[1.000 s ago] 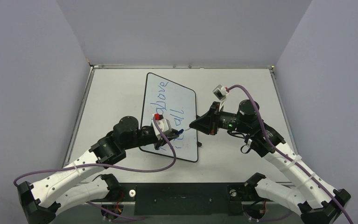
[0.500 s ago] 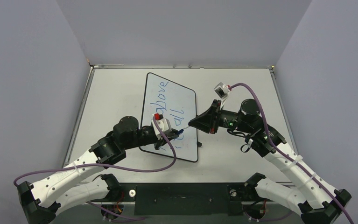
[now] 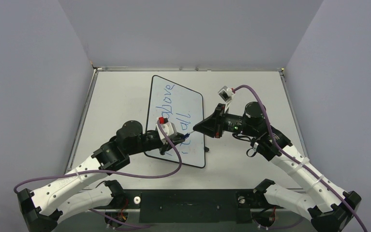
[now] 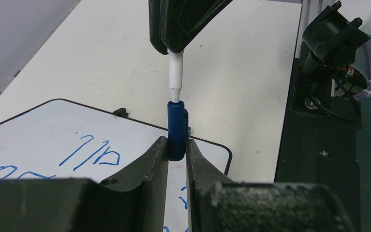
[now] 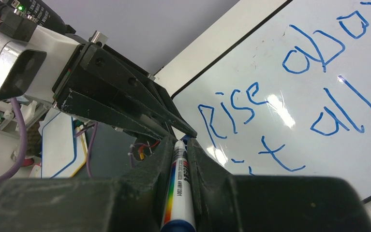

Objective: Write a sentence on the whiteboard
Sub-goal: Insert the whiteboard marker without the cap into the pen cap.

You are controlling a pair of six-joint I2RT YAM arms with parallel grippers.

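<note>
The whiteboard (image 3: 194, 151) lies tilted on the table, and the sentence (image 3: 171, 104) on it reads "Rise above it all" (image 5: 289, 92) in blue. My left gripper (image 3: 181, 139) hovers over the board's near right part, shut on a blue marker cap (image 4: 176, 128). My right gripper (image 3: 196, 129) faces it from the right, shut on the white marker (image 5: 178, 188). The marker (image 4: 175, 77) has its tip at the cap's mouth. In the left wrist view the cap stands upright between the left gripper's (image 4: 176, 145) fingertips.
The white table (image 3: 251, 92) has a metal rail along its back and side edges. Grey walls close in on three sides. A small black foot (image 3: 206, 150) sticks out at the whiteboard's right edge. Purple cables loop off both wrists.
The right arm has barely moved, keeping the marker's tip at the cap. The left arm has stayed still with the cap.
</note>
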